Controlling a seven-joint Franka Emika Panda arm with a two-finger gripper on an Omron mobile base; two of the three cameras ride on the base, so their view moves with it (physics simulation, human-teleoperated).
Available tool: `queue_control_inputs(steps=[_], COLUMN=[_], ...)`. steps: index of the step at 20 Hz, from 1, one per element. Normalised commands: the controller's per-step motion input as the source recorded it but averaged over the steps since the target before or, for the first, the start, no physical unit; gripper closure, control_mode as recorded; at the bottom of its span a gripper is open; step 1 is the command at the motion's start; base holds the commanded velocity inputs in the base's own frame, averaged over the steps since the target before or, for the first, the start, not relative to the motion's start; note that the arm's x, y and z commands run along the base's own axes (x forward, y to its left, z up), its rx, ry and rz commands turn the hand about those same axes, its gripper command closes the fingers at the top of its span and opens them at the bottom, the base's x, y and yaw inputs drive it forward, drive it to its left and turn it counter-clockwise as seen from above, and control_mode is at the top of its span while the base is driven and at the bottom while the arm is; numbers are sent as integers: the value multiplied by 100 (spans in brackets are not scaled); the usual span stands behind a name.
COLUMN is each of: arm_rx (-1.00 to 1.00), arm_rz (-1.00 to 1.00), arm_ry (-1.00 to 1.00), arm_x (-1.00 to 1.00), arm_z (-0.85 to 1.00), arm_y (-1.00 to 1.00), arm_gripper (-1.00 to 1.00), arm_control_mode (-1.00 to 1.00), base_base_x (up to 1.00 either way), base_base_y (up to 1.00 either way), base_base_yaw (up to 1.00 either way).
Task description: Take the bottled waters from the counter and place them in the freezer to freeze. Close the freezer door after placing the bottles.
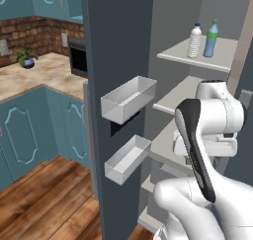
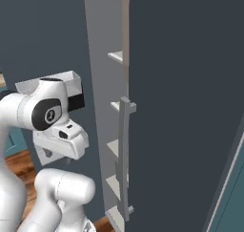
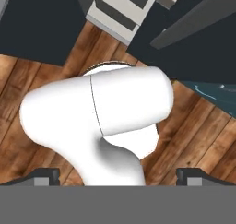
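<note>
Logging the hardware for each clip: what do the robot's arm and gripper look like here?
The arm is glossy white with rounded, bulbous links, a black band along one link and a dark round joint cap bearing a small white mark in the right base view. No cables show. The gripper has two small dark grey blocky finger tips.

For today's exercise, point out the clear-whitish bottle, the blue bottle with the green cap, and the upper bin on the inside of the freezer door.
Clear-whitish bottle point(image 1: 195, 42): left base view, on its body.
Blue bottle point(image 1: 211, 40): left base view, on its body below the green cap.
Upper door bin point(image 1: 123, 104): left base view, on its front wall.
</note>
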Motion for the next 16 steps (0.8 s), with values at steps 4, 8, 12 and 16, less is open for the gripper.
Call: queue_control_inputs(steps=[4, 8, 12, 16], arm_rx=[0, 0, 0, 0], arm_rz=[2, 0, 0, -1], arm_ry=[6, 5, 0, 0], arm_x=[2, 0, 0, 0], arm_z=[-54, -14, 0, 0], arm_y=[0, 0, 0, 4], arm_gripper=[-100, -100, -100, -100], arm_control_mode=[-100, -100, -100, -100], base_base_x=[0, 0, 0, 0], base_base_y=[0, 0, 0, 0], base_base_yaw=[0, 0, 0, 0])
